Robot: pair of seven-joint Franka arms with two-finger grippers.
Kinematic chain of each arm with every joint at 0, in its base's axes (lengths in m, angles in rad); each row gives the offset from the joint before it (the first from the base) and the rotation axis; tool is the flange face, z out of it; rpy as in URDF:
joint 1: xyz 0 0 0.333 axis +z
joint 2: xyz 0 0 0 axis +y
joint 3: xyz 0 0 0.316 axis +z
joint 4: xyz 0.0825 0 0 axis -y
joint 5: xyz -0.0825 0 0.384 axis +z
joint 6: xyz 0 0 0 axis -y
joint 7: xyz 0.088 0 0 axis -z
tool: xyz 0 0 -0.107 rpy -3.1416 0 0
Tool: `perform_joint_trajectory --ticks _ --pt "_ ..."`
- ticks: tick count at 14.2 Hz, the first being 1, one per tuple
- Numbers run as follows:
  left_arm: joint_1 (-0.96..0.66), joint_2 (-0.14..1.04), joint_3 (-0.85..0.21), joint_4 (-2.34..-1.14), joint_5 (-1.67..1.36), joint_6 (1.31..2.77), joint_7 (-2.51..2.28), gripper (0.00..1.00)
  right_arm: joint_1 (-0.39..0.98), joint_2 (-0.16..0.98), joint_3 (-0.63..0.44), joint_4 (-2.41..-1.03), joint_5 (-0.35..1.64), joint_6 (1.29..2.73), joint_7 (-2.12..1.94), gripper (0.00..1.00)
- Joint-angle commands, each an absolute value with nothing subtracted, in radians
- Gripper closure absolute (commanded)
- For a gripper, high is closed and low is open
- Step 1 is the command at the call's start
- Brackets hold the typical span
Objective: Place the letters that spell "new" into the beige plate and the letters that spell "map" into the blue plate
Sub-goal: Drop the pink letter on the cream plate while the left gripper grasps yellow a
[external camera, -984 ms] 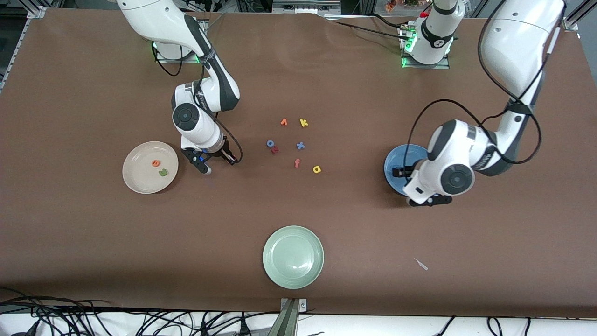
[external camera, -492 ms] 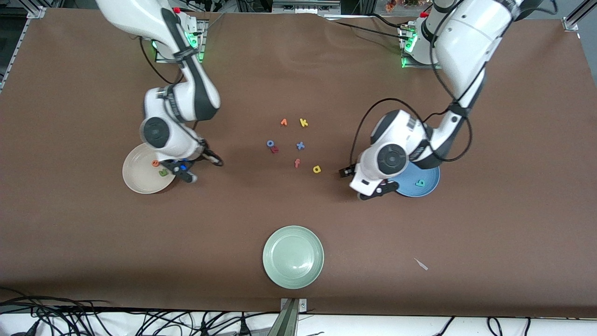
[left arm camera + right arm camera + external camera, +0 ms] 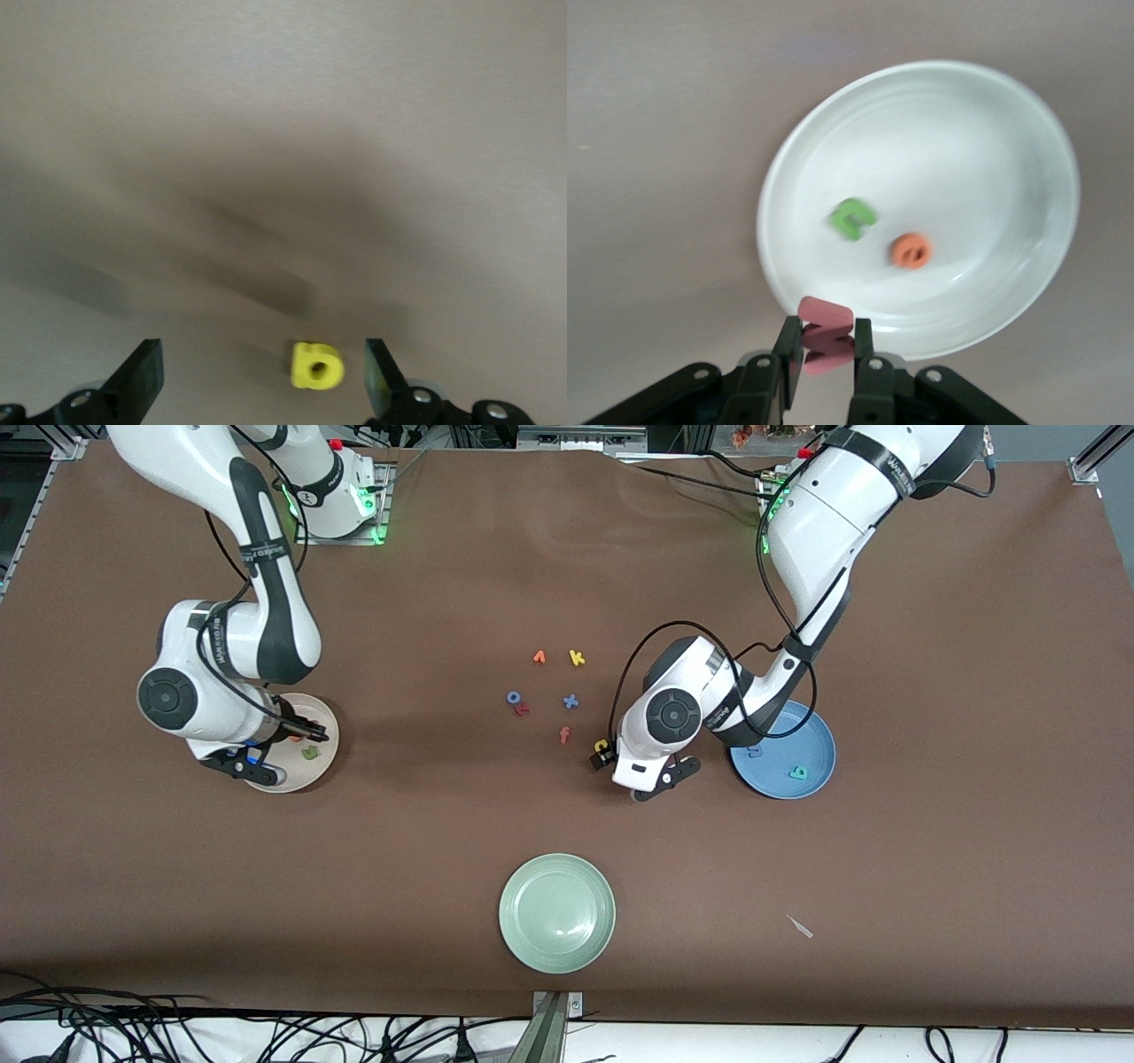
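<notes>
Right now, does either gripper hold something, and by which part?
The right gripper pinches the pink w across its sides over the beige plate. The left gripper holds nothing.

Letters n and e lie in the beige plate; p in the blue plate.

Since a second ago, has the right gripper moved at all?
Yes. The right gripper, shut on the pinkish-red w, has shifted from the bare table beside the beige plate toward the right arm's end, and now sits over that plate.
</notes>
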State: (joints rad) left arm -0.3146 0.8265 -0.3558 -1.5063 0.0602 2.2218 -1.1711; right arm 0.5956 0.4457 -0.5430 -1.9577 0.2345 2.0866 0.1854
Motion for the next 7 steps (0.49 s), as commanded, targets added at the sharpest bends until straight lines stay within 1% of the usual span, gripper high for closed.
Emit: perform_joint_trajectory --ticks 1,2,3,4,5,6,7 --pt "-0.367 0.845 -0.342 -1.489 0.057 2.272 -1.219 0.0 0.539 0.501 -0.543 -1.904 0.224 2.079 0.092 1.0" --pt "-0.37 0.851 -0.342 -1.489 0.058 2.272 -1.235 0.03 0.534 0.511 -0.543 -1.89 0.224 2.079 0.091 1.0" --pt "-0.371 0.853 -0.342 -1.489 0.06 2.272 -1.235 0.06 0.534 0.517 -0.543 -1.873 0.224 2.071 0.091 0.89" --pt "-0.371 0.853 -0.341 -1.491 0.06 2.272 -1.235 0.07 0.532 0.518 -0.543 -1.861 0.232 2.066 0.091 0.46" --pt "-0.373 0.854 -0.338 -1.493 0.061 2.272 -1.235 0.09 0.529 0.514 -0.54 -1.861 0.241 2.048 0.094 0.0" --pt "-0.373 0.854 -0.337 -1.497 0.061 2.272 -1.233 0.13 0.537 0.5 -0.535 -1.85 0.245 2.005 0.098 0.0" --pt "-0.373 0.856 -0.337 -1.505 0.078 2.272 -1.235 0.15 0.543 0.494 -0.532 -1.814 0.245 1.943 0.1 0.0"
